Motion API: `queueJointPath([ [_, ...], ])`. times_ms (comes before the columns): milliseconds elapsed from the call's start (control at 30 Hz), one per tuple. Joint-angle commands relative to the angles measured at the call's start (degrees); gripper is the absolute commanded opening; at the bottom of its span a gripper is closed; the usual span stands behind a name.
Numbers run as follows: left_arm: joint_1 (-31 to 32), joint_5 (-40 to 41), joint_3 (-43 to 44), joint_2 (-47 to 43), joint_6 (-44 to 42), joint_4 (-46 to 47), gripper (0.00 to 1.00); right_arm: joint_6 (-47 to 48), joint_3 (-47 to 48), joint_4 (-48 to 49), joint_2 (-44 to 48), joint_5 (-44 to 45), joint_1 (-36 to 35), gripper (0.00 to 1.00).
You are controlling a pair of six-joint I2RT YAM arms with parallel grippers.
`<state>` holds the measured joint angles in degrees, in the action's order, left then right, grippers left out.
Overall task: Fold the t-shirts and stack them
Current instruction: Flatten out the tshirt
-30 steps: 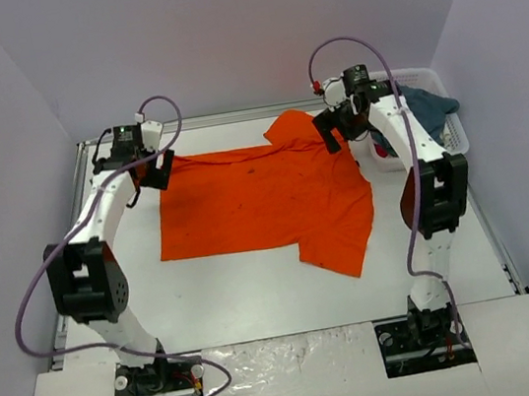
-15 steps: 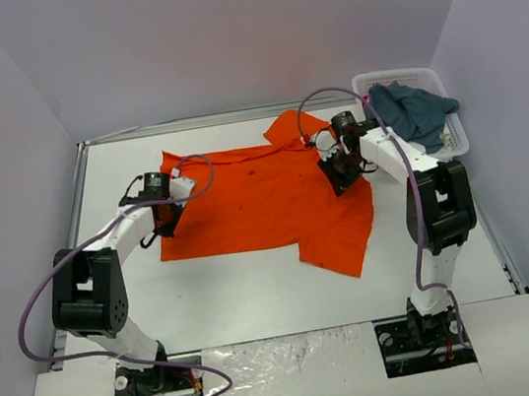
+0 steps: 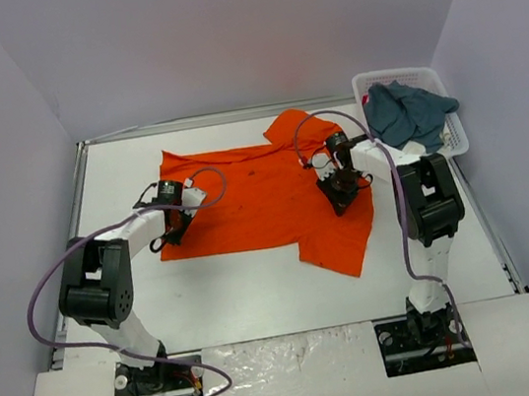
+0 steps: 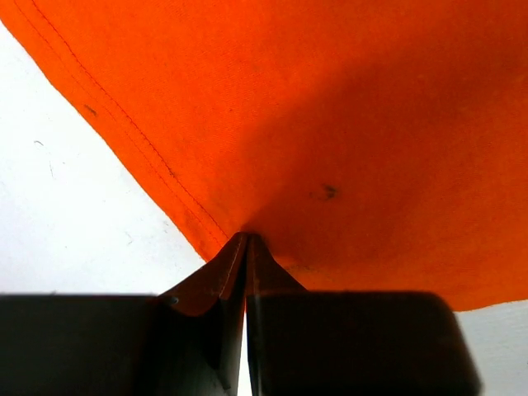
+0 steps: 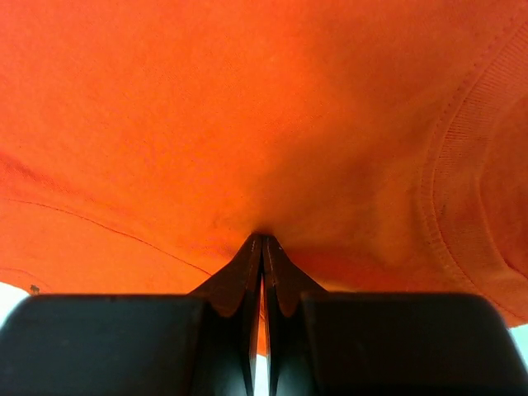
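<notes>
The orange t-shirt [image 3: 264, 193] lies spread flat on the white table, with one sleeve at the back and one at the front right. My left gripper [image 3: 172, 230] is low at the shirt's left hem near the front-left corner. In the left wrist view it [image 4: 246, 238] is shut, pinching the stitched hem [image 4: 157, 157]. On the shirt's right part, by the collar, my right gripper [image 3: 338, 195] is down on the cloth. The right wrist view shows it [image 5: 262, 238] shut on a pucker of orange cloth next to the ribbed collar [image 5: 450, 190]. The teal t-shirt [image 3: 409, 112] sits bunched in the basket.
A white lattice basket [image 3: 457, 134] stands at the back right corner against the wall. Raised metal rails [image 3: 77, 186] border the table on the left and right. Purple cables loop off both arms above the shirt.
Both arms have come down from the shirt's far corners toward me and onto the cloth. Both grippers went from open to shut, each pinching orange cloth.
</notes>
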<state>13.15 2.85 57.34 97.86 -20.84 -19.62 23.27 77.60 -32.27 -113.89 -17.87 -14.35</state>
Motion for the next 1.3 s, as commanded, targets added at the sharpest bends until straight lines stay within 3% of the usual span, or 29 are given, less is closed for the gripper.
queueJointPath([
  [0,0.8,0.8,-1.2,-0.3,-1.7,-2.4,0.02,0.6,-3.4,-1.3,-0.4,-0.2,-1.1,0.00],
  [433,2.1,-1.1,-5.9,-7.7,-6.0,-13.3,0.02,0.9,-13.1,-1.9,4.6,0.5,-2.6,0.00],
  [833,4.3,-13.3,-5.3,-22.5,-10.8,-32.2,0.02,8.3,-6.2,-21.9,11.0,-2.8,-7.9,0.00],
  [967,4.3,-11.4,-2.9,-25.3,-8.8,-27.7,0.02,8.9,1.6,-22.5,12.7,-1.0,-7.6,0.04],
  [1100,3.5,-5.1,-0.1,-20.8,-3.0,-14.4,0.02,3.6,14.4,-17.7,6.9,3.2,-5.2,0.15],
  [1200,1.7,-4.1,5.5,-12.1,0.9,-10.7,0.02,-2.0,27.5,-13.3,-1.5,5.6,-2.8,0.11],
  [1267,0.4,-4.8,10.2,-5.3,2.3,-10.3,0.02,-3.7,35.4,-13.4,-9.5,6.6,-2.1,0.00],
])
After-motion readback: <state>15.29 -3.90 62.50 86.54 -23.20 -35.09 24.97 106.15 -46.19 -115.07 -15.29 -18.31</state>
